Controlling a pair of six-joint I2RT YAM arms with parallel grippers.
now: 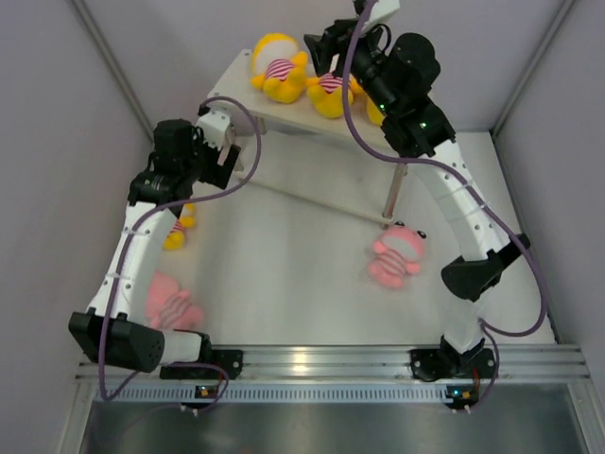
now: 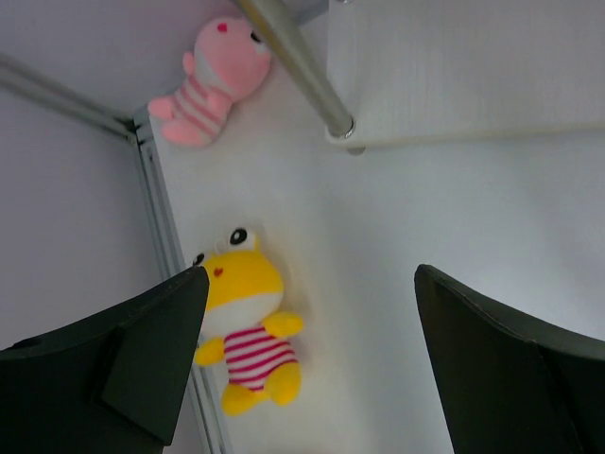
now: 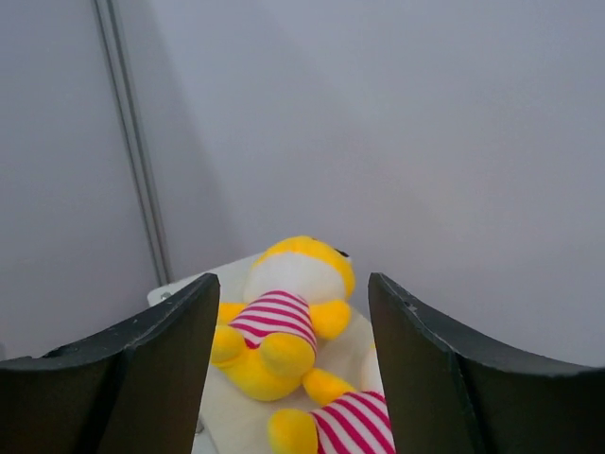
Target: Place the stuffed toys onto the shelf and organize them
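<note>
Left wrist view: the left tool (image 2: 312, 307), spread open and empty, hangs near a yellow plush toy (image 2: 248, 326), probably soft and light, best pinched across its striped belly.

White table top (image 1: 302, 284), matte, bare in the centre. Grey panel walls (image 1: 57, 142) on left, back and right. Thin metal corner struts (image 1: 112, 57) run up where the panels meet. Aluminium rail (image 1: 321, 361) along the near edge, a slotted strip (image 1: 321, 390) below it, possibly a vent. Brushed metal sheet (image 1: 321, 430) nearest the camera.
</note>
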